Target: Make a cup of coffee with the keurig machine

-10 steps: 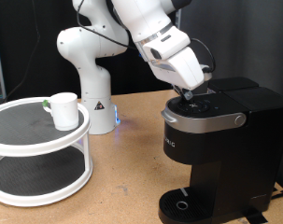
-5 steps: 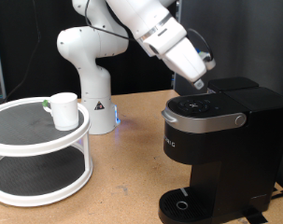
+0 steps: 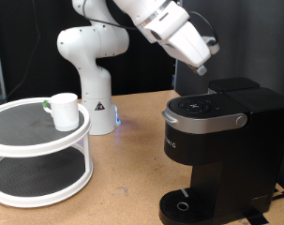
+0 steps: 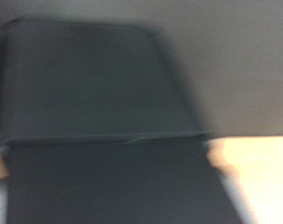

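We see the end effector (image 3: 201, 67) above the closed keurig machine (image 3: 216, 150); its opening we cannot tell.

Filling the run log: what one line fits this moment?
end effector: above keurig machine, empty | lid: closed | cup: on white stand

Legible markings: one item only. Keurig machine (image 3: 221, 141), black front panel below the silver-trimmed lid and well below the gripper (image 3: 202, 67): pale horizontal brand lettering, partly legible, ending in 'RIG'. White mug (image 3: 64, 110), far off to the gripper's side: no readable text. Wrist view: blurred, nothing legible.
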